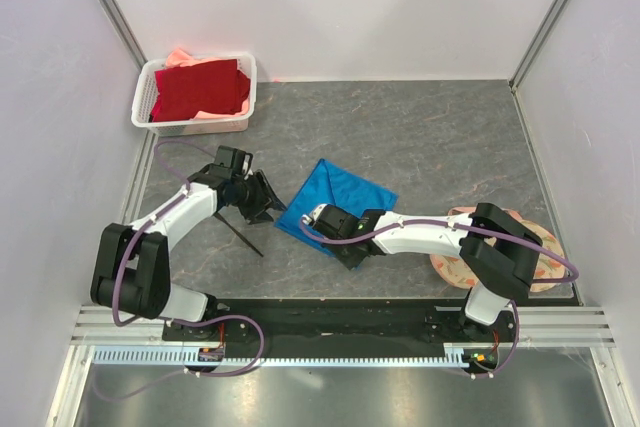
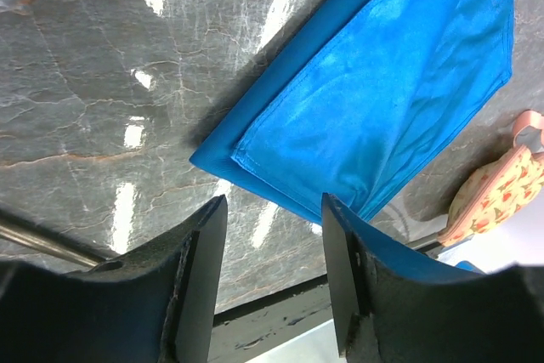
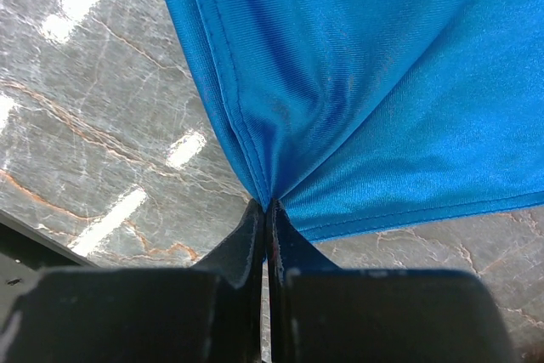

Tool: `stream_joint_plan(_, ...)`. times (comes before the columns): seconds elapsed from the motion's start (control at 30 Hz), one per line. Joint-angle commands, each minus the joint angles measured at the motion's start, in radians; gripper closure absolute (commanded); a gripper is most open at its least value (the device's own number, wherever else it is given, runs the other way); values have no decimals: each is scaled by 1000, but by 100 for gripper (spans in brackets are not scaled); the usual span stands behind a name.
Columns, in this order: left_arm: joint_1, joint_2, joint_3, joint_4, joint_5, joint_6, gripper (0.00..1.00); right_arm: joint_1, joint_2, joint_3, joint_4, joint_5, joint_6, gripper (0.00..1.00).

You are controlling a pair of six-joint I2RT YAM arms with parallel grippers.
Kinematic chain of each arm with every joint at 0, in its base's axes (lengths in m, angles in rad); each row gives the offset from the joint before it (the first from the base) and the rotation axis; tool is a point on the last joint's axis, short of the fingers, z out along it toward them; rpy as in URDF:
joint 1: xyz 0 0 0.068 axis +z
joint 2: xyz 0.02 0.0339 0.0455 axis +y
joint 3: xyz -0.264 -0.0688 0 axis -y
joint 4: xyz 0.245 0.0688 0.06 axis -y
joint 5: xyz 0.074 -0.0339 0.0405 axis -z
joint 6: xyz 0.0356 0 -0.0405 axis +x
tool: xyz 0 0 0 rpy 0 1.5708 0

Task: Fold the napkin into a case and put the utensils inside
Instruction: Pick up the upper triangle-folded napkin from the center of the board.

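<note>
**Right gripper pinches the napkin; left gripper stands open beside it**

Far back and to the left of the left gripper [image 1: 262, 197], a white basket [image 1: 150, 87] holds a red cloth [image 1: 200, 89]. The left gripper hangs low over the grey table [image 1: 450, 137]. Its fingers [image 2: 204, 269] are apart with nothing between them; only bare table shows in the gap. A thin black utensil [image 1: 245, 239] lies on the table just under and on the near side of this gripper, running slantwise toward the near edge. In the left wrist view a slim rod [image 2: 42, 240] shows at the left finger's side, apart from it.

The blue napkin [image 1: 345, 197] lies just ahead of the left gripper's tips, to their right, folded into layers with a narrower band [image 2: 280, 82] showing under the upper sheet [image 2: 382, 99]. Its nearest corner is close in front of the open fingers, not touching them.

The right gripper [image 1: 316, 217] is at the napkin's near edge, its fingers [image 3: 251, 235] pressed together on a corner of the cloth [image 3: 382, 82]. The fabric puckers into creases that fan out from the pinch, and it lifts a little off the table there.

A peach floral mat [image 1: 545, 262] lies well to the right of the right gripper, partly under that arm's elbow; its edge [image 2: 497, 189] shows past the napkin in the left wrist view.
</note>
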Motion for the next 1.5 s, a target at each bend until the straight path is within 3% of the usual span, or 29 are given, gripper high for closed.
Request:
stream_joint_plan(0.0,6,21,8,29,20,-75,44,-3,8,17,22,17,27,100)
stream_joint_plan(0.53,-3,82,-12,-13,-101,-197,44,-3,-27,27,53,-52,65,100)
stream_joint_plan(1.07,-15,225,57,1,-155,-220,45,-3,-30,29,73,-81,79,100)
stream_joint_plan(1.27,-21,228,51,12,-182,-235,59,-3,-29,44,81,-96,87,100)
stream_joint_plan(1.47,-20,183,92,16,-201,-186,87,-3,-23,38,101,-119,102,100)
